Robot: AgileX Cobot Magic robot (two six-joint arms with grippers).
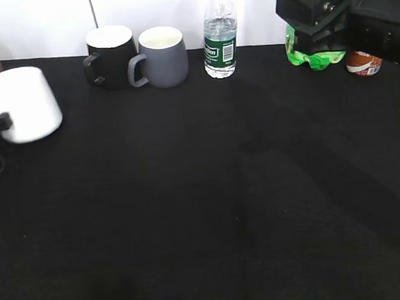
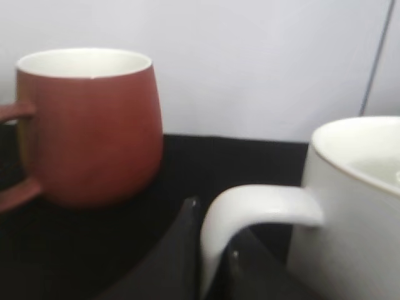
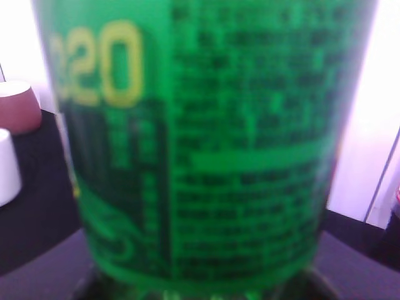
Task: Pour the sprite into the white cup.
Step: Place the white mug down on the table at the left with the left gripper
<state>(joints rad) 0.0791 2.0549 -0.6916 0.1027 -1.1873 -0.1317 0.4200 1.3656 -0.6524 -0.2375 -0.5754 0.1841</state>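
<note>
The tall green transparent plastic sprite bottle (image 1: 311,49) is held in the air over the far right of the black table (image 1: 210,190), well apart from the plain white ceramic cup (image 1: 24,104), which is over at the far left edge. The right gripper (image 1: 314,11) is wrapped at the bottle's label; the wrist view is filled with green plastic and blurred print, but the fingers themselves are out of sight, though they have closed on it.

At the white cup, the left gripper (image 2: 209,262) has its dark fingers (image 2: 181,250) on either side of the loop handle, seemingly pinching it, though the contact is blurred.

Risks now: if the bottle is held loosely, it could slip or swing while it is set back down at the right. Behind the white cup stands a rounded brown mug (image 2: 90,125); right of it a black mug (image 1: 110,57), a grey mug (image 1: 160,56) and a small clear water bottle (image 1: 220,35). A low sweep could clip those. A red-labelled item (image 1: 364,63) stands just beside the sprite bottle and could be toppled as the bottle is set down.
</note>
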